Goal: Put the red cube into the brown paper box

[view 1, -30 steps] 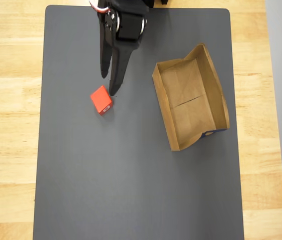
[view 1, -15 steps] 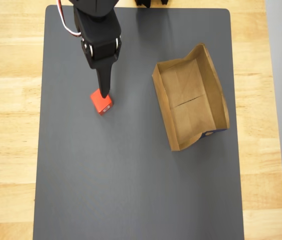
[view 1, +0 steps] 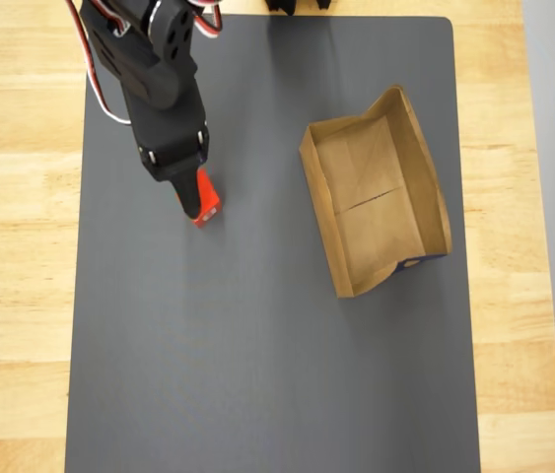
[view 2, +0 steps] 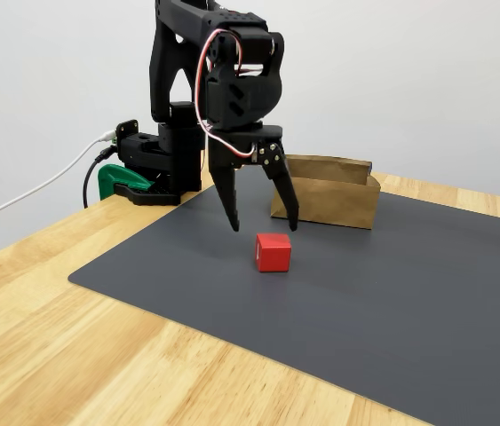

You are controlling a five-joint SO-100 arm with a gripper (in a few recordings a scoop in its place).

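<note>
Claw (view 2: 263,226) hangs spread wide, its two black fingers pointing down just above and behind the red cube (view 2: 273,252), not touching it. From above, the claw (view 1: 186,197) covers most of the red cube (view 1: 205,201), which peeks out at its lower right. That cube sits on the dark grey mat (view 1: 257,345), towards ten o'clock of the mat's middle. Off at three o'clock from the cube, well apart, lies the brown paper box (view 1: 376,202), open and tilted, a blue mark at its lower corner. Under the mat runs the pale wooden worktop (view 1: 16,296)
</note>
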